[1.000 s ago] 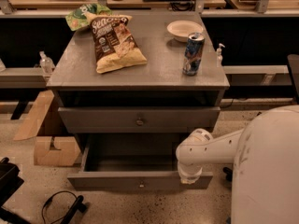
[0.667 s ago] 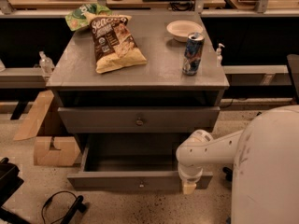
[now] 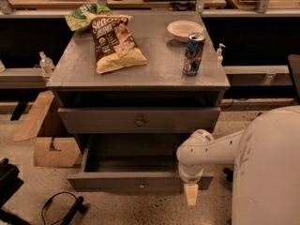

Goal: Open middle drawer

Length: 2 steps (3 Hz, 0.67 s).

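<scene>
The grey cabinet [image 3: 140, 78] has its middle drawer [image 3: 131, 165] pulled out. Its plain grey inside shows, and its flat front with a small round knob [image 3: 142, 185] faces me low down. Above it, a taller, wider drawer front [image 3: 103, 121] with its own knob is closed. My gripper [image 3: 191, 194] hangs pointing down at the right end of the open drawer's front, just in front of it. It holds nothing that I can see. My white arm [image 3: 206, 146] reaches in from the right.
On the cabinet top lie a brown chip bag [image 3: 115, 43], a green bag [image 3: 86, 15], a white bowl [image 3: 185, 29] and a blue can [image 3: 193, 54]. Cardboard boxes [image 3: 54, 151] stand on the floor at left. A black cable [image 3: 58, 210] lies front left. My body [image 3: 269, 172] fills the right.
My gripper has opened wider at the right end of the open drawer's front. The drawer has not moved.
</scene>
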Each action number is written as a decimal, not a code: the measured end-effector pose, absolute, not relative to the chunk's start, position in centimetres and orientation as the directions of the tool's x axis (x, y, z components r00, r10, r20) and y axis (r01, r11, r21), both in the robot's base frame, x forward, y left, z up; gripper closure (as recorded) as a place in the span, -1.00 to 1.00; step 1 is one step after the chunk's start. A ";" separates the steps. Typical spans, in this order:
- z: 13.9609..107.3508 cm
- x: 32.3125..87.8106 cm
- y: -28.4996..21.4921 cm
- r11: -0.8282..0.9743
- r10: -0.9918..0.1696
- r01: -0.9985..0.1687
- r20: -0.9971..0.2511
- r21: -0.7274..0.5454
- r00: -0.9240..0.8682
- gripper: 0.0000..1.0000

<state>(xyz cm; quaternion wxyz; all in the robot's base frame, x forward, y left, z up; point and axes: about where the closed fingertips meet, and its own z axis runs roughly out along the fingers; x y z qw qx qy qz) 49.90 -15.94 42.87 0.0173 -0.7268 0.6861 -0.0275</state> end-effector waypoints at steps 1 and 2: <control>41.9 49.5 -15.7 -0.057 -0.998 -0.998 -0.008 -0.041 0.058 -1.00; 39.6 45.6 -15.5 -0.034 -0.998 -0.999 -0.056 0.036 0.032 -0.47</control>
